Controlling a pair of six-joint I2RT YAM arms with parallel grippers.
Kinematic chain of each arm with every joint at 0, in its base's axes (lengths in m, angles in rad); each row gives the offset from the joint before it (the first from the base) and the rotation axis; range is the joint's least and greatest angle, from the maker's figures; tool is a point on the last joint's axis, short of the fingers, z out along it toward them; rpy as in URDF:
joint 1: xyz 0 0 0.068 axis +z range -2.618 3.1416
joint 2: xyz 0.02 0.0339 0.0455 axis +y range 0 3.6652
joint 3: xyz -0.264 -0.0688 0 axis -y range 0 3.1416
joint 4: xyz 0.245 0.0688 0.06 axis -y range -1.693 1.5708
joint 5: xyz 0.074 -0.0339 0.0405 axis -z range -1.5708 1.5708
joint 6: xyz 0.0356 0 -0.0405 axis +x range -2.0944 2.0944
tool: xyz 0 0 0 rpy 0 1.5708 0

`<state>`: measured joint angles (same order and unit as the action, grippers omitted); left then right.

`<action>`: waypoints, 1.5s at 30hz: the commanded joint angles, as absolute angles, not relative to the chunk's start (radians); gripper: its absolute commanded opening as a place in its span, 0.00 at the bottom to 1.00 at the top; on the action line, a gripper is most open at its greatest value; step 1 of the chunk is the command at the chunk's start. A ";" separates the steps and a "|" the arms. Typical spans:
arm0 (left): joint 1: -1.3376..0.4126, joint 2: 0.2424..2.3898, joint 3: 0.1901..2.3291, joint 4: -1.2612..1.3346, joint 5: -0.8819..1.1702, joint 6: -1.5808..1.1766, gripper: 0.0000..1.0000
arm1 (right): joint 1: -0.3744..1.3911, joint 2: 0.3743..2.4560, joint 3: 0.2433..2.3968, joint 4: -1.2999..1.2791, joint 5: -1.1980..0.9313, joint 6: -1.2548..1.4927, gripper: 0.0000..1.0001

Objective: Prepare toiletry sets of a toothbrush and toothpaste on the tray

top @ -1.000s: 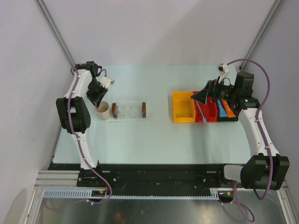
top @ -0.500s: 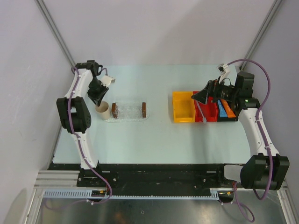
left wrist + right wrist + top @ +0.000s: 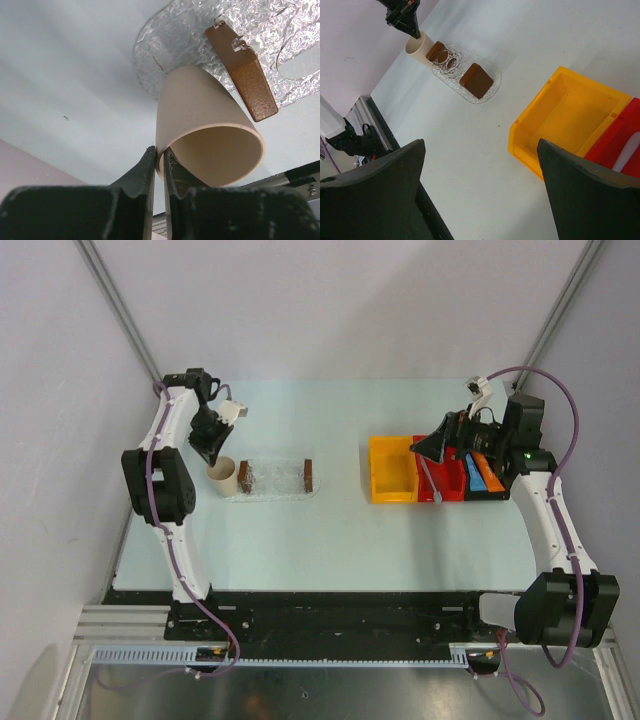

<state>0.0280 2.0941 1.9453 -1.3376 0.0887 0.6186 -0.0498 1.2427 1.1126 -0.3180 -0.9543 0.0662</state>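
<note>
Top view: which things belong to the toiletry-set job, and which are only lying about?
Job: tray, toothbrush, orange toothpaste tube, blue toothpaste tube.
Not named in it: beige cup, pinched at its rim by the left gripper; yellow bin; red bin.

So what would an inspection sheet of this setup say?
Surface: pale table, no spills.
Job's things: clear plastic tray with brown wooden end blocks, no set on it; whitish toothbrush in red plastic bin; orange tube and blue tube right of it.
Clutter: beige round cup beside tray's left end; yellow plastic bin.
Grippers: left gripper shut on cup's rim; right gripper open above bins.
Cables: purple cable along each arm.
Surroundings: plain walls, metal posts.
</note>
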 commanded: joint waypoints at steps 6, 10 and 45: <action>0.020 2.102 1.996 -1.460 0.120 0.611 0.11 | -0.055 1.224 1.111 -0.290 -0.956 0.046 1.00; 0.020 2.106 2.003 -1.460 0.107 0.614 0.10 | -0.057 1.223 1.111 -0.291 -0.956 0.043 1.00; 0.020 2.060 2.039 -1.447 0.126 0.627 0.27 | -0.064 1.218 1.103 -0.299 -0.890 0.017 1.00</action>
